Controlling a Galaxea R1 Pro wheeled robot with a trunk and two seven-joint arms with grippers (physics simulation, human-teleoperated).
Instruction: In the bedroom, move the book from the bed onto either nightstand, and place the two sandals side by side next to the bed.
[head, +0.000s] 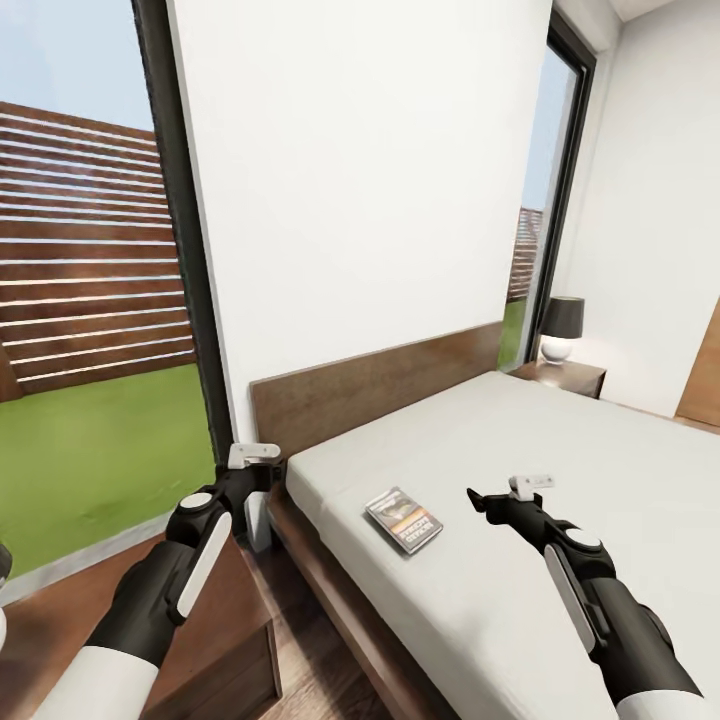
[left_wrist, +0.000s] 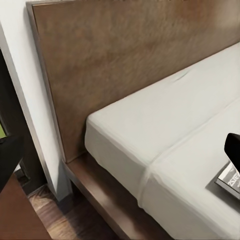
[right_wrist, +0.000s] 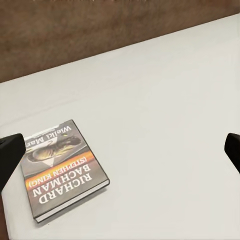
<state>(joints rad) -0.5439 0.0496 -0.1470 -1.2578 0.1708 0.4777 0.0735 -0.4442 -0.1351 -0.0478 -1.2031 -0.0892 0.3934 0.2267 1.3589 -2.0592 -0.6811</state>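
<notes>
The book is lying flat on the bed, just to the left of the right gripper, which is hovering over the mattress with its fingers spread wide. The left gripper is hanging beside the headboard, above the nightstand; its opening cannot be told

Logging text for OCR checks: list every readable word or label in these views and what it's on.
"RICHARD BACHMAN": large white lettering on the book cover, lying on the bed.
"(STEPHEN KING)": on the orange-red band of the same cover.
A line starting "Wielki Mar...": white text at the cover's other end, the rest blurred.
In the head view, the cover text is too small to read.
No other text anywhere.
</notes>
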